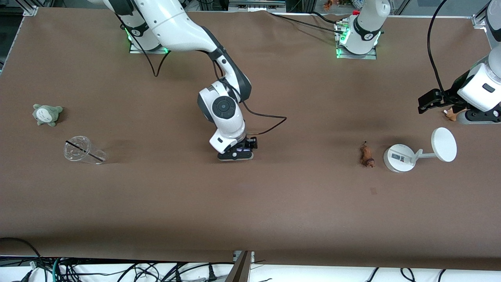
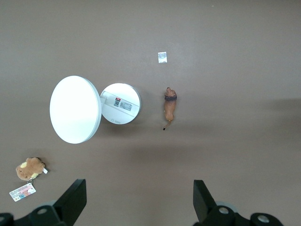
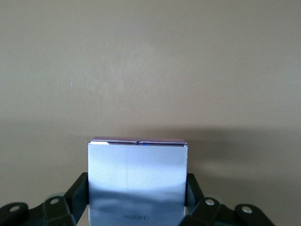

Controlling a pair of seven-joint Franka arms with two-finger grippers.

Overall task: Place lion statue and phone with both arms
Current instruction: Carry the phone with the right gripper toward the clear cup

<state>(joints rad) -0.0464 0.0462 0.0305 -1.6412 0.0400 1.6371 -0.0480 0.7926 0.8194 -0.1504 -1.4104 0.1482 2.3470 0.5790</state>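
A robotics lab, by the look of it: two white arms are bolted on metal plates (image 1: 356, 53) with green lights along one edge of a counter (image 1: 274, 203) draped in brown cloth. Loose black cables (image 1: 117, 270) tangle below its camera-side edge, and aluminium frame rails (image 1: 29, 9) stand at its corners.

Tiny orange-brown lion statue (image 1: 367, 156) lying on the table, well apart from and unheld by the open left gripper (image 2: 136, 200); pale lavender phone (image 3: 137, 183) clamped flat between the right gripper (image 1: 239, 150) fingers.
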